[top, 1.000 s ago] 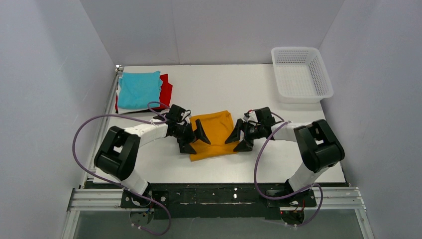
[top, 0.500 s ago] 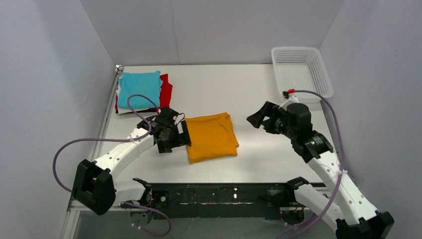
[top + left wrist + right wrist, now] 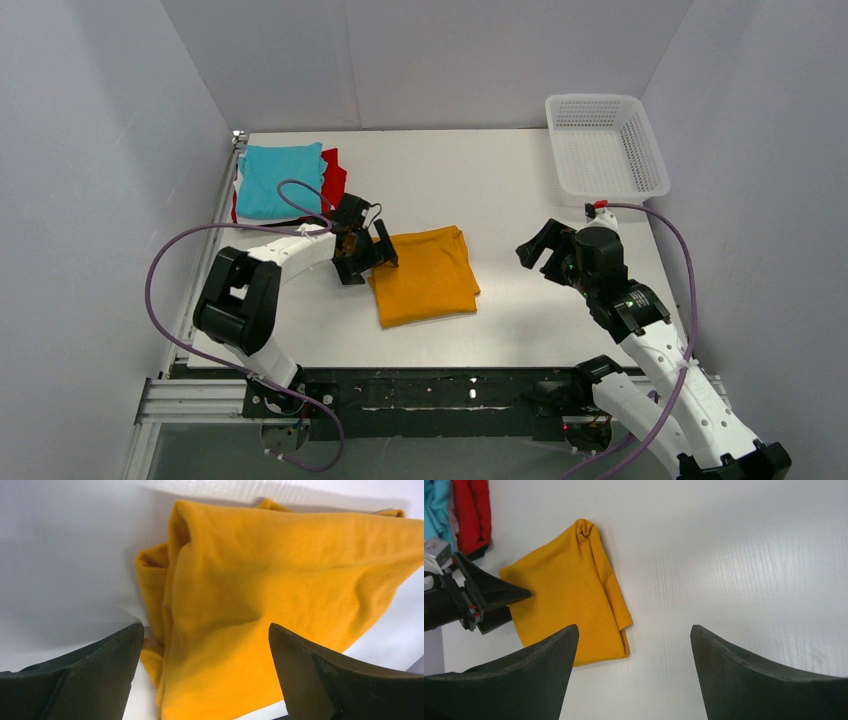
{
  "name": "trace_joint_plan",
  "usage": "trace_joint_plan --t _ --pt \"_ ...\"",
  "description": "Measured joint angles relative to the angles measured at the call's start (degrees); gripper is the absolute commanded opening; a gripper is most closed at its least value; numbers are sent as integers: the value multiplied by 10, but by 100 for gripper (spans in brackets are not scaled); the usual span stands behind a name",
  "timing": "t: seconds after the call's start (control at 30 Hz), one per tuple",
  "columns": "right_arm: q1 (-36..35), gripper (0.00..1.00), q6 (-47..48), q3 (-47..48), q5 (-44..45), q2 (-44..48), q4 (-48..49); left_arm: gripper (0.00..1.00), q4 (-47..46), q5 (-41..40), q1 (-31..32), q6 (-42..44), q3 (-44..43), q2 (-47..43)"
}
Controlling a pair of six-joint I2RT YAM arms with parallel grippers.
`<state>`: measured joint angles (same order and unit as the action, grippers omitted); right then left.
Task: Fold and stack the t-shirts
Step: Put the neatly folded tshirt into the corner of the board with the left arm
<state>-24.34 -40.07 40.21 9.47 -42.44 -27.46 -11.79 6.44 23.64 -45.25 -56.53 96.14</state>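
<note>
Both stand wide open and empty: my left pincer (image 3: 368, 258) and my right pincer (image 3: 541, 254). Left pincer sits at the left edge of the folded mustard-orange t-shirt (image 3: 425, 275); right pincer hovers well apart to its right. Turquoise t-shirt (image 3: 280, 178) tops the far-left stack (image 3: 336, 185).

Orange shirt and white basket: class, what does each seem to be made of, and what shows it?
Orange shirt: soft matte cloth, probably cotton knit; it creases and bunches at its folded edges.
Basket: seemingly rigid plastic with a slight sheen; it has regular moulded mesh walls and a smooth rim.
</note>
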Motion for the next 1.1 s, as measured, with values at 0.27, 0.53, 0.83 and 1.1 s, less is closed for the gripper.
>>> trace_joint_plan --t 0.27,0.53,0.83,1.1 --pt "0 91 10 0 -2 -22 -13 87 -15 -20 28 -4 -8 10" --pt "0 91 12 0 -2 -33 -12 73 -3 -122 97 -3 -12 13" --pt "0 91 14 0 -2 -37 -13 44 76 -177 115 -16 -81 70" --pt "0 91 15 -2 -1 -34 -16 0 90 -188 137 -31 -131 109"
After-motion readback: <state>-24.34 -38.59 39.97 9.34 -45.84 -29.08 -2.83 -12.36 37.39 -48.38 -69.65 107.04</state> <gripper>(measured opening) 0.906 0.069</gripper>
